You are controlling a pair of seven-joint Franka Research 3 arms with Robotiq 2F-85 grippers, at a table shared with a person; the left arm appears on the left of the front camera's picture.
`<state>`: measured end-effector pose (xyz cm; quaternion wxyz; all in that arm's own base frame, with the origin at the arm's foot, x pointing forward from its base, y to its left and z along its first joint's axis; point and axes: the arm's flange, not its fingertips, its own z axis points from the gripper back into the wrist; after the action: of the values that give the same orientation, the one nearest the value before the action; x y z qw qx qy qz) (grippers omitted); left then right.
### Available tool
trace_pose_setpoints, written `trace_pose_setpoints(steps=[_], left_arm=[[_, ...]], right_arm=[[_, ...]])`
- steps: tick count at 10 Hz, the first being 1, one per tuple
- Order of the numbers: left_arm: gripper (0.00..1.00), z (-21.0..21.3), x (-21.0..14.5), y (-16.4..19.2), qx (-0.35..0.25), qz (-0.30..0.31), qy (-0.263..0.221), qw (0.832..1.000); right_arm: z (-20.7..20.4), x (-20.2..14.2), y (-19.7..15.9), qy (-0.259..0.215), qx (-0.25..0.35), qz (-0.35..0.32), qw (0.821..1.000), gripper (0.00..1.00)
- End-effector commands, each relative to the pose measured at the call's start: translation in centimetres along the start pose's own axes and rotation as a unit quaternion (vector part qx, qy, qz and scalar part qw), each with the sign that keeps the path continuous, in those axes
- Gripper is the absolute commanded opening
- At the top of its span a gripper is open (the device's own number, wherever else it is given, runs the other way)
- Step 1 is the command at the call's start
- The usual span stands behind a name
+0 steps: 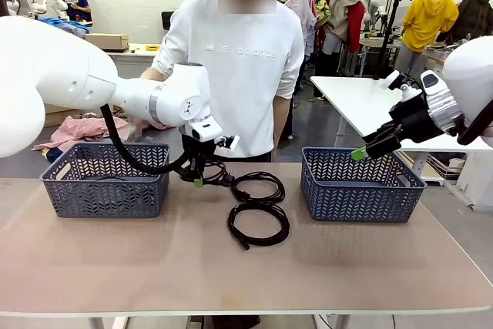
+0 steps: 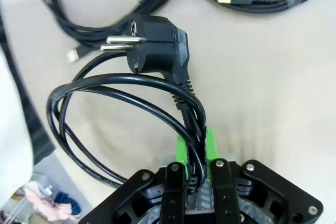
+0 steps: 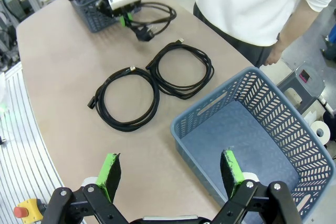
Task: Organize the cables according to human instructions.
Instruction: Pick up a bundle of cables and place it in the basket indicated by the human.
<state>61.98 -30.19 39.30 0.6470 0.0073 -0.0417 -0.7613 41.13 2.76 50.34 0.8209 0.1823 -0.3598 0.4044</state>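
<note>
clenching the left black, green-padded gripper [image 2: 195,141] on a thin coiled black power cord [image 2: 157,51] near the left grey slotted plastic basket [image 1: 104,182]; holding the right gripper [image 3: 170,170] spread wide above the other basket [image 3: 252,129]; leaving two more coiled black cords [image 3: 128,125] flat between the baskets

Bright, even overhead light; the cables [image 1: 259,204] cast only faint soft shadows on the worktop [image 1: 154,260], no glare. Left wrist view is sharp on the plug [image 2: 157,45] but blurred at its left edge. Right wrist view bends at the edges.
</note>
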Motion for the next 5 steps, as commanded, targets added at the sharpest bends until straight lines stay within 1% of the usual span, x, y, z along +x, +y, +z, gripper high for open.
trace_pose_setpoints(steps=[1,3,5], left_arm=[[0.00,4.7,0.0,-0.4,0.030,0.025,0.008,0.999],[0.00,9.1,-0.9,-1.7,0.041,0.049,0.003,0.998],[0.00,13.0,-3.8,-4.3,0.062,0.088,0.015,0.994]], right_arm=[[-0.3,-0.1,-0.2,-0.014,0.005,0.008,1.000,1.00],[-0.3,-0.1,-0.2,-0.014,0.005,0.008,1.000,1.00],[-0.3,-0.1,-0.2,-0.014,0.005,0.008,1.000,1.00]])
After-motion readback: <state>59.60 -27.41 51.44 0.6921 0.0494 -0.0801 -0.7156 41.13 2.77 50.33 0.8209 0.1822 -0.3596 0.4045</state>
